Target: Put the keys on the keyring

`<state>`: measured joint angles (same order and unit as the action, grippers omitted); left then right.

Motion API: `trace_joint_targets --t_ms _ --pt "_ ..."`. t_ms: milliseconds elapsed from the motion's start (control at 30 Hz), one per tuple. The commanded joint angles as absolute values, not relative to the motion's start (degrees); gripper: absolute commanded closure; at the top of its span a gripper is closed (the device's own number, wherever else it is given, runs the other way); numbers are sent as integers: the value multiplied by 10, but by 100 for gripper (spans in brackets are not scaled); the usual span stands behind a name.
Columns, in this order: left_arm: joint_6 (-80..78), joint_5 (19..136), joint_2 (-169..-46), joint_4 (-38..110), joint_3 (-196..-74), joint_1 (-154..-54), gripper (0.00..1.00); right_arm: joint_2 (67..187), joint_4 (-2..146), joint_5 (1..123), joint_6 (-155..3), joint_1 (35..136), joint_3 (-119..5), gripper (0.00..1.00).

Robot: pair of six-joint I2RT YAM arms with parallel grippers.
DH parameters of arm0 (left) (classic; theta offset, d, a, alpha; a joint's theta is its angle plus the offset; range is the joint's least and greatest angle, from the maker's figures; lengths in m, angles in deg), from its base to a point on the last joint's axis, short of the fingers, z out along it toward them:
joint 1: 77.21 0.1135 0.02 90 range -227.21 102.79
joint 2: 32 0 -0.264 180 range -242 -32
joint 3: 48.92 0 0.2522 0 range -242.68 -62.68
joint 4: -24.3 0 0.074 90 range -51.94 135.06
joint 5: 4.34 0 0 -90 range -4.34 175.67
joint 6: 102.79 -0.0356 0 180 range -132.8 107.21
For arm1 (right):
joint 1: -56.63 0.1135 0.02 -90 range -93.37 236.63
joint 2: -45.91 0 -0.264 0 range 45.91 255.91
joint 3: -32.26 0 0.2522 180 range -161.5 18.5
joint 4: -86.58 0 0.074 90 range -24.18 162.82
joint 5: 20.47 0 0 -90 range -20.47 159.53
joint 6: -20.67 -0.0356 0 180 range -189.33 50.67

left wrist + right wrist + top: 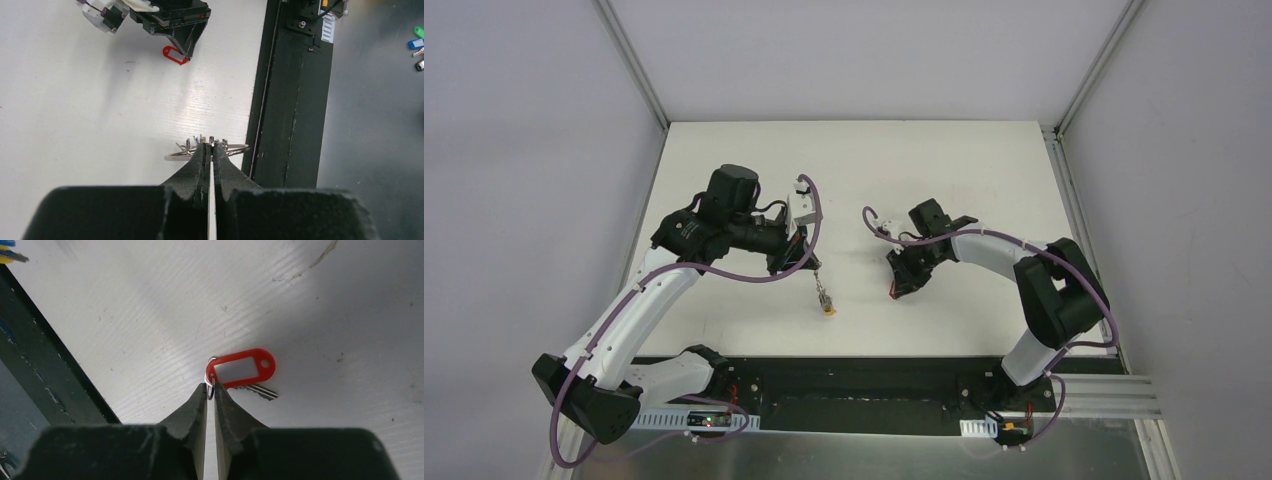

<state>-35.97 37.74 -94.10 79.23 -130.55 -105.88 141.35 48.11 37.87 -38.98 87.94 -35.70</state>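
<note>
Pinching the thin silver keyring (235,148) edge-on, the left hand (212,146) is clenched on what looks like stiff, slick wire. The right hand (210,390), at three o'clock of it from above, is closed on the small split loop (212,376) of the red-tagged key (242,369), which lies flat on the matte white bench (325,300). The key is probably light, rigid and slippery, so the loop seems the surest hold.

**Left claw pinches the keyring**

The left claw (211,146) has its jaws pressed together on the thin silver keyring (239,147), beside the black edge strip (290,110) of the white bench (100,115). Small silver keys (189,145) bunch at the tips. Farther off, the right claw (186,52) touches a red tag (172,54).
</note>
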Motion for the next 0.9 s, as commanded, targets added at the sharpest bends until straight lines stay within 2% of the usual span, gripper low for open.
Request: trace_joint_targets --t_ms 0,867 --pt "-357 354 -926 780 -1313 -1058 100 1401 480 390 -387 883 -361 88" --pt "-362 354 -924 783 -1312 -1058 100 1409 472 404 -381 895 -356 88"
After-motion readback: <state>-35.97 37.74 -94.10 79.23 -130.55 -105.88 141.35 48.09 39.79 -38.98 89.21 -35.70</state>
